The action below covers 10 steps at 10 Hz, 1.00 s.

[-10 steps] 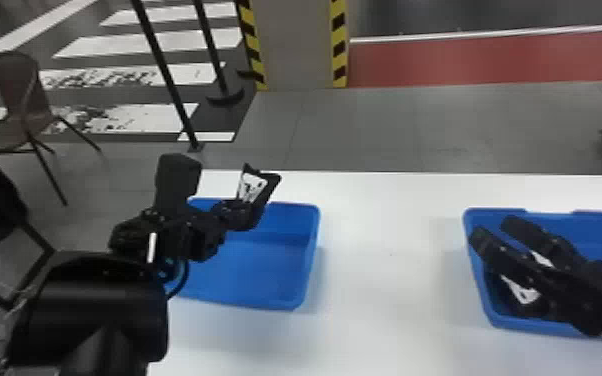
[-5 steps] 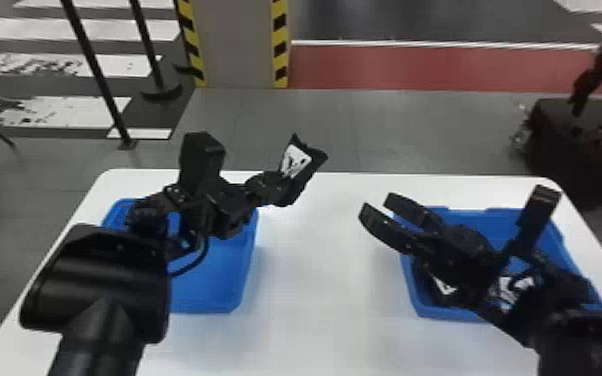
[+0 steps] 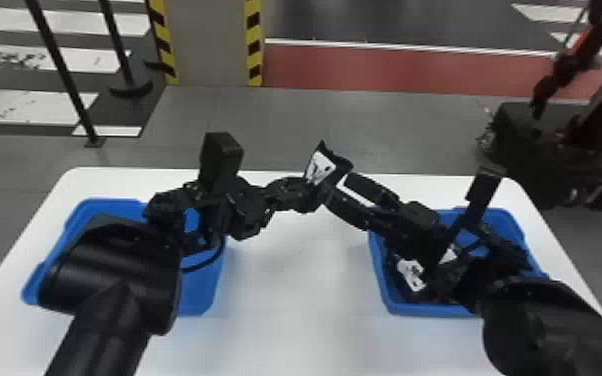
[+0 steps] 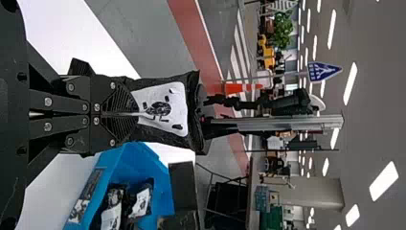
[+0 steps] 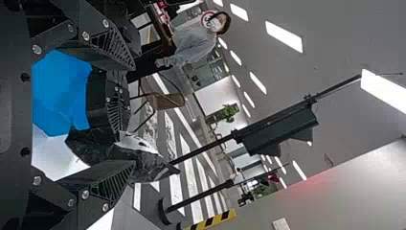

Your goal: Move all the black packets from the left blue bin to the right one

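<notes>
A black packet was held up toward the table's far edge, clenched in the left gripper. Beside it was the right gripper, spread open. Other packets lay in the right blue bin.

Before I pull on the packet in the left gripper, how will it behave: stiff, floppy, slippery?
Probably soft-skinned: the packet has creased, uneven black edges. Likely not fully limp, though: it stands out past the left gripper without folding over. Might slip a little, as the wrinkled black film shows a faint sheen.
</notes>
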### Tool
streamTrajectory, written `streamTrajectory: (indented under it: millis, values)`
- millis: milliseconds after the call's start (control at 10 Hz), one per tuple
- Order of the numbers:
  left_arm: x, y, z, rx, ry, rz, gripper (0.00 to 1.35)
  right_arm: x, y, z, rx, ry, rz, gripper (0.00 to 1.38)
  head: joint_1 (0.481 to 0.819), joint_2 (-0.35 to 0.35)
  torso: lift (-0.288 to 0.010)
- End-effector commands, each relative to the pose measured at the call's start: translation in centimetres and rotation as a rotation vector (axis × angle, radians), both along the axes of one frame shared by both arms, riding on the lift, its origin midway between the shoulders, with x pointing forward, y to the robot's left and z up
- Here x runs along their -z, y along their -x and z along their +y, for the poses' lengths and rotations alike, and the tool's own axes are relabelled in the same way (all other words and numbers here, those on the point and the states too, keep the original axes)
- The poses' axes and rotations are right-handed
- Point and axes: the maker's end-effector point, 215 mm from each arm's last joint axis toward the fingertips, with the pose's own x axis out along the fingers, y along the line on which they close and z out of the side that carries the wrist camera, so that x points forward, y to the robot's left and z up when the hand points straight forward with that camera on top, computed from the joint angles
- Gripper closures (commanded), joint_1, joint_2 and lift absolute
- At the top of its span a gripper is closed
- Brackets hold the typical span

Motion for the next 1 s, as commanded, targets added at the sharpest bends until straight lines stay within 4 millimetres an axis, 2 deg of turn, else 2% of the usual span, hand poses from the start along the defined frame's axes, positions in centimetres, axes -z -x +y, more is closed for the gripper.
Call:
streamTrajectory:
  millis: [0,400,600,900]
  values:
    - [-0.3,0.6,-1.8,0.037,0.015,0.001,1.21,0.1,-0.6,0.0,0.002,-0.004,0.004,0.36,0.695,-0.064,-0.11]
    - [-0.8,1.7,-4.3,0.09,0.029,0.0,1.21,0.0,-3.2,-0.6,0.029,-0.006,-0.014,0.36,0.695,-0.098,-0.11]
    - [-0.8,1.7,-4.4,0.094,0.029,0.001,1.21,0.7,-3.7,-1.3,0.061,-0.009,-0.001,0.36,0.695,-0.112,-0.11]
    - [-0.2,1.2,-3.0,0.07,0.0,0.003,1.21,1.8,-3.6,-3.3,0.092,0.018,0.018,0.36,0.695,-0.123,-0.11]
